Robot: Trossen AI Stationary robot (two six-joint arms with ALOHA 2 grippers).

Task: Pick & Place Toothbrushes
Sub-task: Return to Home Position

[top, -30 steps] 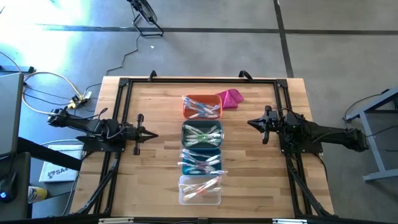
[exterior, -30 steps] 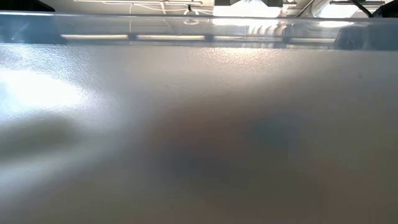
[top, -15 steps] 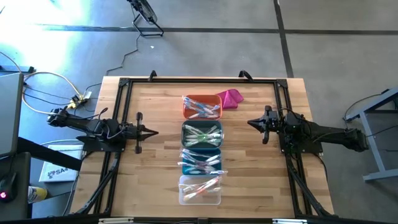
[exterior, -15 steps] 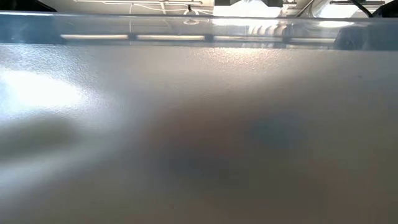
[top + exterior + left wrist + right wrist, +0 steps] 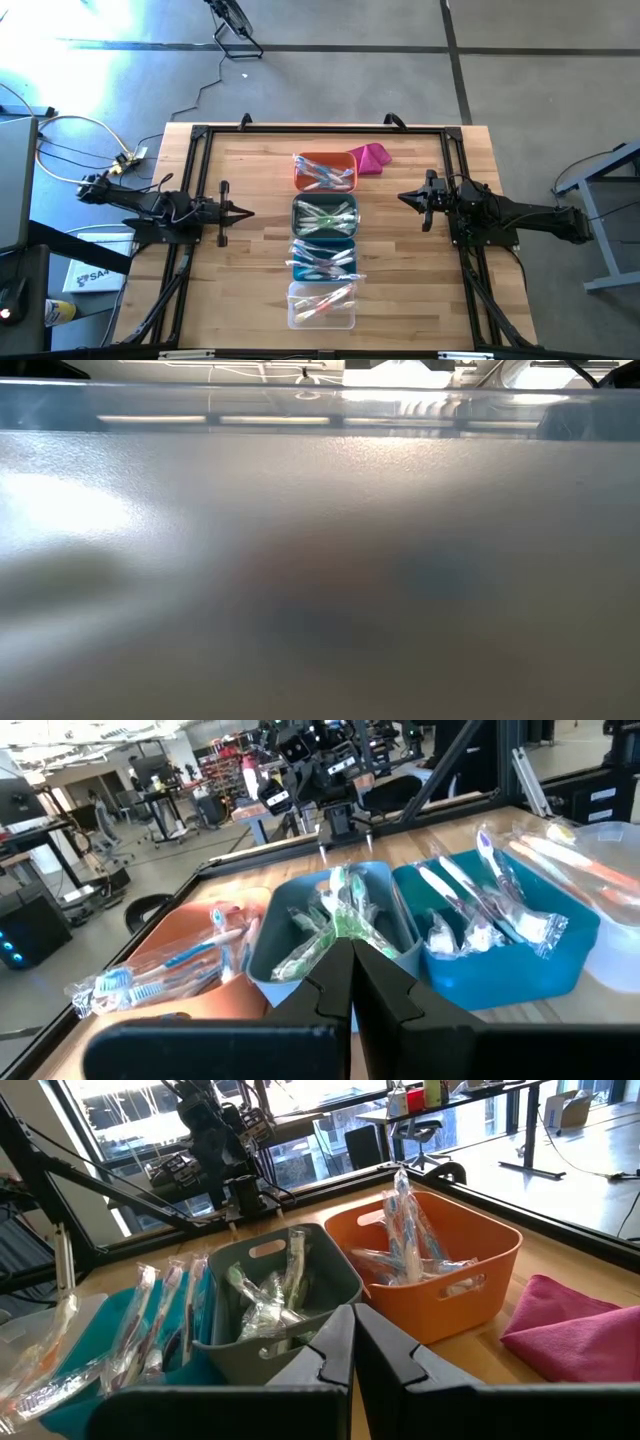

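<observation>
At nine and three o'clock of the bins, left gripper and right gripper rest closed, empty, so only a stray inward swing could spill toothbrushes.

Scanning from the high view, the only lettering I catch is on a white box lying on the floor just off the surface's left edge. It has dark letters that seem to begin "SA", and the rest is too small for me to read. Over to my wrist views: the toothbrushes lie in glossy wrappers, and any print on them is too fine to make out.
</observation>
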